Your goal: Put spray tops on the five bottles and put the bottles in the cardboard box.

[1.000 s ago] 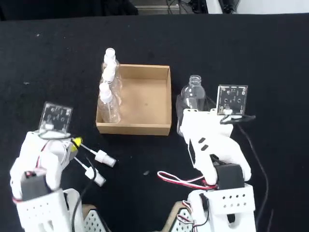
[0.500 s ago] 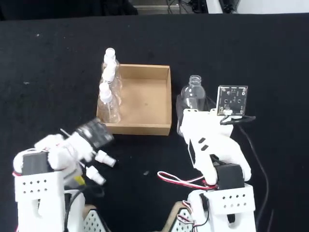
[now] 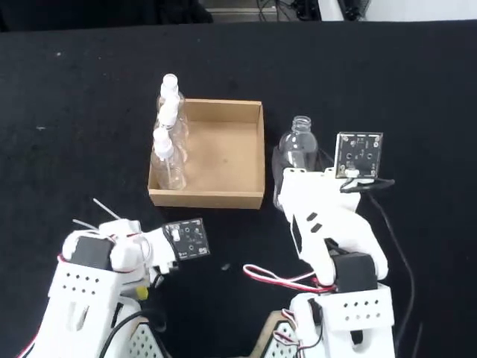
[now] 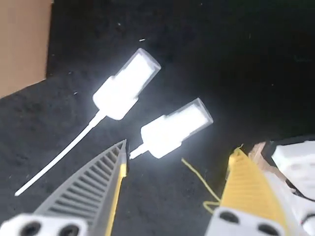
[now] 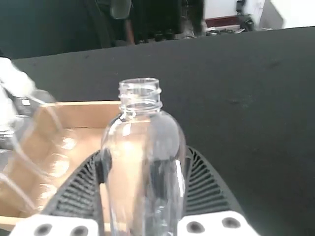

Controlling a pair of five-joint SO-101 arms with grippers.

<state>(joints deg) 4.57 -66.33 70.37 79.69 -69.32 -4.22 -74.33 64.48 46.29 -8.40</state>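
Jaws wide apart on the left gripper [image 4: 179, 147] — it hangs low over the black table [image 3: 387, 82], and two loose spray tops [image 4: 125, 86] lie on their sides right beneath it. The nearer top [image 4: 174, 128] sits between the yellow-edged fingers, and neither finger touches it. The farther top lies just beside it, thin dip tube stretched out across the black surface.

Over to the right gripper [image 5: 144, 169], and this one is clamped tight on a clear bottle [image 3: 299, 145], one ribbed finger on each flank. The bottle is upright, its threaded neck bare and open. It stands just outside the right wall of the cardboard box [image 3: 205, 198], not in it.

Now the score. Three capped bottles [image 3: 169, 170] stand in a row along the box's left wall, spray tops on, so by my reckoning three of the five are home. The fourth is the one in the right gripper's hold, and it needs a top before it goes in. Two tops on the table would suit two bottles left to finish — but a fifth bottle I cannot pick out anywhere.

So roughly past halfway, I'd say. The likely next job is the left gripper closing on that nearer top and carrying it across to the waiting neck, and lining up the thin tube with the opening looks like the fiddly part.
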